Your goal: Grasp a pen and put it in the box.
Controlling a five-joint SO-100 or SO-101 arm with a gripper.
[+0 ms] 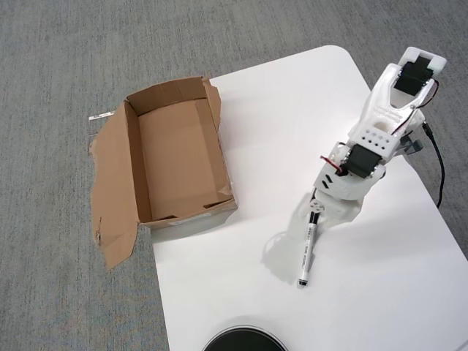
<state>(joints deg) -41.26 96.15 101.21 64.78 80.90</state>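
Note:
The pen, a slim white marker with black ends, runs almost straight up and down the overhead view, with the white table behind it. Its upper black end sits right at my gripper. The white arm reaches down from the upper right and covers the fingers, so I cannot tell whether the jaws are closed on the pen or whether it is lifted. The brown cardboard box stands open and empty to the left, at the table's left edge, with a wide flap splayed out over the grey carpet.
A black round object pokes in at the bottom edge. A black cable runs along the table's right side by the arm's base. Grey carpet surrounds the table.

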